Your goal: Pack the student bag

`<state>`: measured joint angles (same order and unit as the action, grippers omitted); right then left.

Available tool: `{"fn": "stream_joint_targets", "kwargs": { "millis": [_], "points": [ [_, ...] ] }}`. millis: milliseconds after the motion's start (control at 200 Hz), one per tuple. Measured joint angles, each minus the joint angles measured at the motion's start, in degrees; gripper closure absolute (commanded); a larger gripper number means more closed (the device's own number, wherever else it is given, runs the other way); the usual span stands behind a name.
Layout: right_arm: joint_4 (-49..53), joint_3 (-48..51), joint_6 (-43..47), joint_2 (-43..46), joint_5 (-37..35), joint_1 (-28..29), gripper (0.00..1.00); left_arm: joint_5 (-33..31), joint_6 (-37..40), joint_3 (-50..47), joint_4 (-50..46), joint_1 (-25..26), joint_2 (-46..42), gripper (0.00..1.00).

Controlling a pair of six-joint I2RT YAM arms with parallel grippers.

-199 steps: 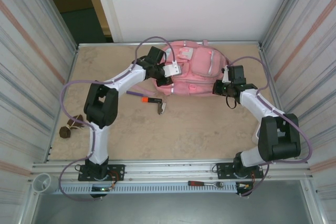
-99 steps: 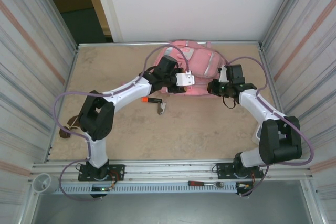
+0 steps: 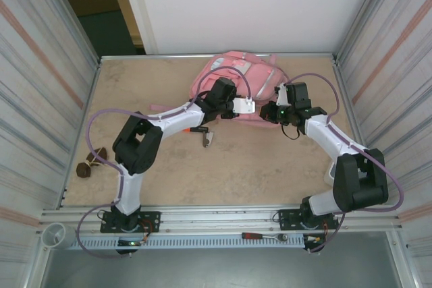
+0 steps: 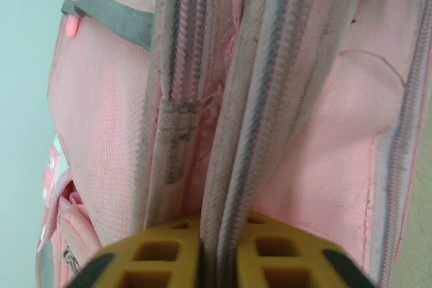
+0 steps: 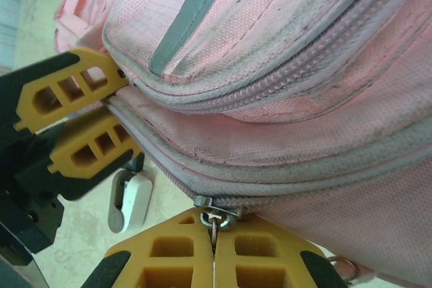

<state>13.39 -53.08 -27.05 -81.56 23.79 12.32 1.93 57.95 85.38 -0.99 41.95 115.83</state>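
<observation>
Clamped tight, the left claw (image 4: pixel 217 261) pinches a zipper seam of the student bag (image 3: pixel 253 65). The grey-edged fabric band runs straight up from between its 2 yellow fingers (image 4: pixel 307 251). The right claw (image 5: pixel 214 251) has its own fingers pressed together on the metal zipper pull (image 5: pixel 214 224) of a lower zipper line. From the right wrist, the left claw's fingers are seen gripping the bag's edge just beside it.

A tan counter (image 3: pixel 256 166) carries everything, with ribbed metal walls on both sides and a white wall behind. The student bag, pink with grey zipper tapes and a grey strip, sits at the far middle of the counter. Its top is close to the back edge and both claws hold its near side. The left arm (image 3: pixel 135 143) bends at the elbow and reaches diagonally to the bag. The right arm (image 3: pixel 358 180) reaches up and inward to meet it.

Just near of the bag, a black pen with an orange end (image 3: pixel 196 128) lies under the left forearm. A small white and grey object (image 3: pixel 208 138) lies just beside it. Well apart, by the left wall, lies a small brown item (image 3: pixel 88 165). A red-handled tool (image 3: pixel 263 236) rests on the front rail between the 2 arm bases.
</observation>
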Motion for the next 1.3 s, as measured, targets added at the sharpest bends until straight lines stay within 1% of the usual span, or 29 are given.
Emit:
{"fn": "stream_joint_targets", "kwargs": {
  "millis": [45,220,406,716,902,1177,1237,1303],
  "points": [
    [0.15,0.0,0.74,0.0,-0.7,0.0,1.0,0.44,0.76,0.0,0.04,-0.15,0.02,1.0],
    [1.92,-0.02,3.8,0.0,-5.16,-0.07,1.0,3.13,0.79,-0.07,0.22,-1.11,0.02,1.0],
    [3.3,-0.07,5.66,0.0,-8.63,-0.83,1.0,6.62,0.81,-2.23,2.99,-2.14,-0.02,1.0],
    [5.44,-1.86,6.99,0.0,-10.27,-1.53,1.0,10.54,1.79,-4.79,6.67,-3.87,-1.05,1.0],
    [7.61,-3.78,7.89,0.0,-8.41,-1.64,1.0,11.5,2.89,-5.18,7.45,-4.85,-1.2,1.0],
    [11.23,-7.08,7.58,0.09,0.7,-3.63,1.0,11.41,3.37,-5.46,8.15,-5.79,-1.4,1.0],
    [11.98,-7.5,7.56,0.09,1.25,-3.74,1.0,11.41,3.41,-5.55,8.17,-5.9,-1.49,1.0],
    [13.7,-8.22,7.72,0.09,0.07,-3.69,1.0,11.41,3.58,-5.7,8.35,-5.9,-1.55,1.0]
  ]
}}
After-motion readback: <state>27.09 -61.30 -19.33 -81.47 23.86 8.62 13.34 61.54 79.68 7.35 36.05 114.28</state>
